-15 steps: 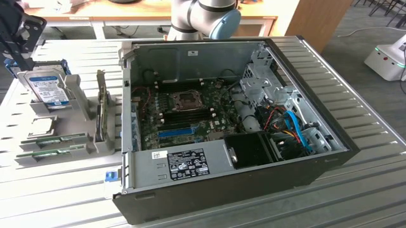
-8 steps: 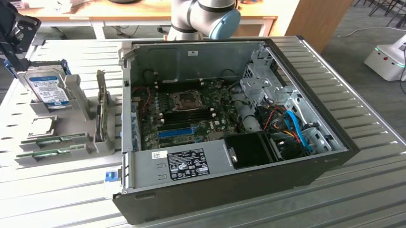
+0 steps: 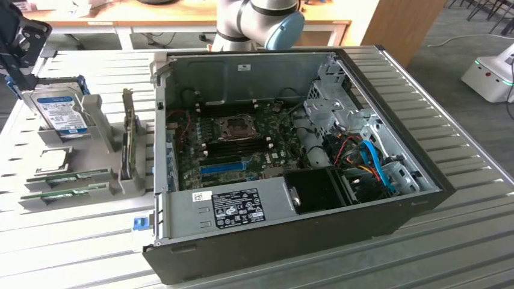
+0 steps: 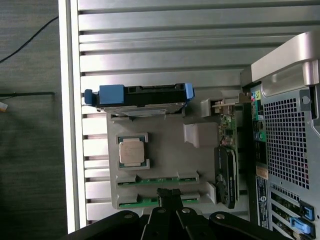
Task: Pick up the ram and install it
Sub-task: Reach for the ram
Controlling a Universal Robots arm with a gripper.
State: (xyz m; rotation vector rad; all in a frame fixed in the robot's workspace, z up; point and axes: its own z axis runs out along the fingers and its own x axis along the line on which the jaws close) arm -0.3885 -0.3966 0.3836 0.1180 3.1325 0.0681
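The ram [image 3: 72, 176] is green, the hard drive [image 3: 62, 114] silver, the computer case [image 3: 321, 241] black.

Soft, even light is washing the slatted table [image 3: 72, 241] pale, the open computer case [image 3: 401, 211] is shading its own insides, and in the wrist view the table's edge [image 4: 70, 125] is glaring white next to the dark floor [image 4: 30, 150].

On a slatted metal table [image 3: 458, 241] I see an open black computer case [image 3: 321, 247]. Its motherboard [image 3: 241, 144] lies bare, with blue cables [image 3: 374, 159] toward the exterior view's right. Just beside the case, a gray holder [image 4: 167, 150] keeps a hard drive [image 4: 145, 96] standing on edge, a square processor [image 4: 132, 151] lying flat, and what I take for an expansion card [image 4: 226, 172], upright.
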